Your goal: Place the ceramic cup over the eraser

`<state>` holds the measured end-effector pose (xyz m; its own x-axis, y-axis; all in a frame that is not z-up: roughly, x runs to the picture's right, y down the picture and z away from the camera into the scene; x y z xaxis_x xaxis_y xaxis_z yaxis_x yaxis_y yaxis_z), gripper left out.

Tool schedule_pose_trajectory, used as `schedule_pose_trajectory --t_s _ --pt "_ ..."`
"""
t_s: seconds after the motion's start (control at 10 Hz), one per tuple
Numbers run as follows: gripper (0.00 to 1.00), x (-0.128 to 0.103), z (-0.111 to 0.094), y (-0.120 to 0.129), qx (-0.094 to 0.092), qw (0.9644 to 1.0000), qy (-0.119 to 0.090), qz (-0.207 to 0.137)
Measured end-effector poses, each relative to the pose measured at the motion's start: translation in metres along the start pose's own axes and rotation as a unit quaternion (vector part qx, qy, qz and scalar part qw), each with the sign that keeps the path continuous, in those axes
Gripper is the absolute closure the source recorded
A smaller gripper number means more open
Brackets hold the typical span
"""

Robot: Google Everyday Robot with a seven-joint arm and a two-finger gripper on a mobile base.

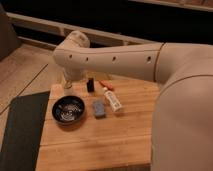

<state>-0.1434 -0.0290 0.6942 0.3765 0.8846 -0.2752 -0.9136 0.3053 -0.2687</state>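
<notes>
The eraser (90, 85) is a small black upright block at the back of the wooden table (100, 142). My gripper (68, 83) hangs under the cream arm's wrist, at the table's back left corner, just left of the eraser and behind the black bowl (68, 110). The arm hides most of it. A pale short shape at the gripper may be the ceramic cup (67, 86); I cannot tell whether it is held or standing on the table.
A flat blue-grey pad (99, 109) lies right of the bowl. A white tube with red marks (112, 98) lies right of it. A dark mat (20, 130) covers the floor to the left. My arm (125, 60) spans the back of the table.
</notes>
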Motion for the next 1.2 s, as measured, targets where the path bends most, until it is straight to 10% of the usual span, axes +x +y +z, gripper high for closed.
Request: schedule_pose_trajectory --t_s 0.3,0.7,1.2 --pt "0.35 -0.005 0.011 -0.031 0.041 0.9989 0.020 -0.011" --pt "0.35 -0.058 0.035 -0.014 0.064 0.9891 0.027 -0.130" --pt "0.35 -0.148 0.057 0.024 -0.033 0.9689 -0.100 -0.224"
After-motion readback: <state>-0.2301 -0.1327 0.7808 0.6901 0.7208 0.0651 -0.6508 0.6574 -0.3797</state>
